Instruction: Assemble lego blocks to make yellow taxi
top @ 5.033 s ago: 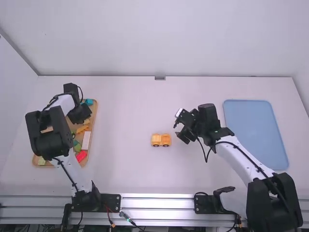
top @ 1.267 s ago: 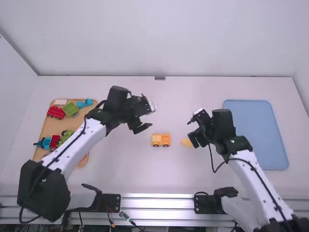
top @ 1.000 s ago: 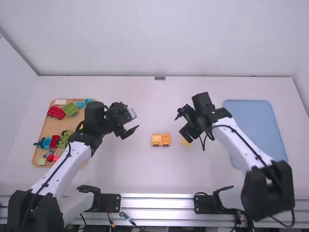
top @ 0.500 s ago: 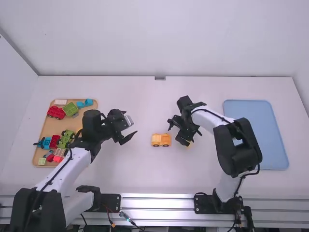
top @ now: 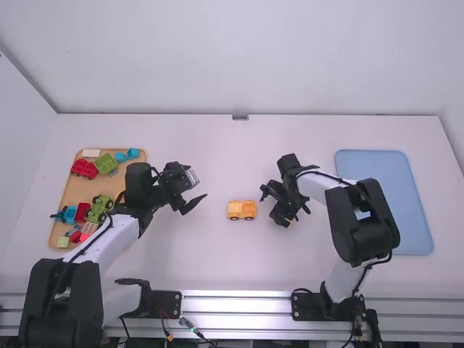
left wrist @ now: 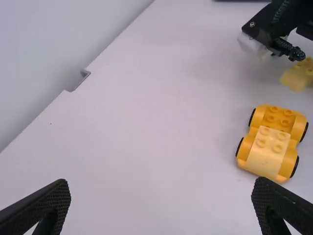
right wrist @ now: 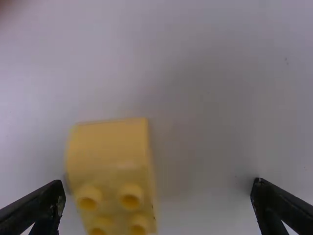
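Right claw (top: 272, 206) partly hides the yellow block (right wrist: 111, 164).

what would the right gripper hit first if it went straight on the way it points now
Probably the white table top: the pale yellow plastic block with round studs shows between the open fingers of the right gripper, with the white table right at their tips. Depth is hard to judge.
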You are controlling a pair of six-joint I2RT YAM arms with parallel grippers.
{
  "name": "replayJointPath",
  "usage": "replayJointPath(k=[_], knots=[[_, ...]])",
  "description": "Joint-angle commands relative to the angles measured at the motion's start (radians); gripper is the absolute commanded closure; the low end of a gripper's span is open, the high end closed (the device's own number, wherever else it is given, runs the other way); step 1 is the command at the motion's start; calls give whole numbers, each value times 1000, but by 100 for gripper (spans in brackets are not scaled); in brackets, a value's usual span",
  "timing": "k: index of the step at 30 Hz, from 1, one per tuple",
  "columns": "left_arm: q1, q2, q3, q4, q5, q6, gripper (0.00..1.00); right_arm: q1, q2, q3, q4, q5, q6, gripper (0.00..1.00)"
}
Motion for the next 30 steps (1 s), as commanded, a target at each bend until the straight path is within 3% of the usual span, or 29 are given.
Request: replayJointPath(k=[1,3,9,10,16,26,30], knots=[[0,10,2,2,30,-7,1,13,-21,-8,5,-24,-9,1],[1,10,2,3,29,-7,1,32,-21,-8,11,-13,-8,2],[1,9,2,6,29,-7,1,71,-31,-8,12,12,3,24],[1,10,2,6,30,-7,1,80,-38,-8,3,18,3,32],[-1,9,2,6,30,-7,1,77,-57,-8,-10,13,10,50],[1,9,2,6,33,-7,1,79,-58,-9,-13,-20,44,63],[-2,10,2,6,34,-7,1,84,-58,-9,-31,-13,79,63]])
